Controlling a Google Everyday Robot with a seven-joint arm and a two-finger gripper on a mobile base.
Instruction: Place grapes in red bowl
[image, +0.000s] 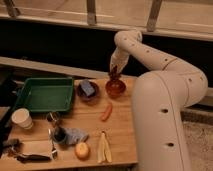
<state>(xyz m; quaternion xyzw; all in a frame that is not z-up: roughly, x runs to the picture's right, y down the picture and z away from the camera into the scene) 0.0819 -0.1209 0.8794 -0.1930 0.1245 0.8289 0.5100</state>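
The red bowl (115, 89) stands near the far edge of the wooden table (120, 130), right of the middle. The small dark cluster seen at the bowl's top is my gripper's fingers, well above its rim. My gripper (114, 73) points down directly over the bowl and is opening in the air. Whether the grapes rest in the bowl or hang from the gripper cannot be told. The white arm reaches in from the right and curves over the table's right side.
A dark bowl (87, 92) with a blue block stands just left of the red bowl. A green tray (45, 95) lies at far left. An orange carrot (106, 112), white cup (22, 119), yellow-orange fruit (82, 150), banana peel (103, 147) and blue cloth (75, 135) lie nearer.
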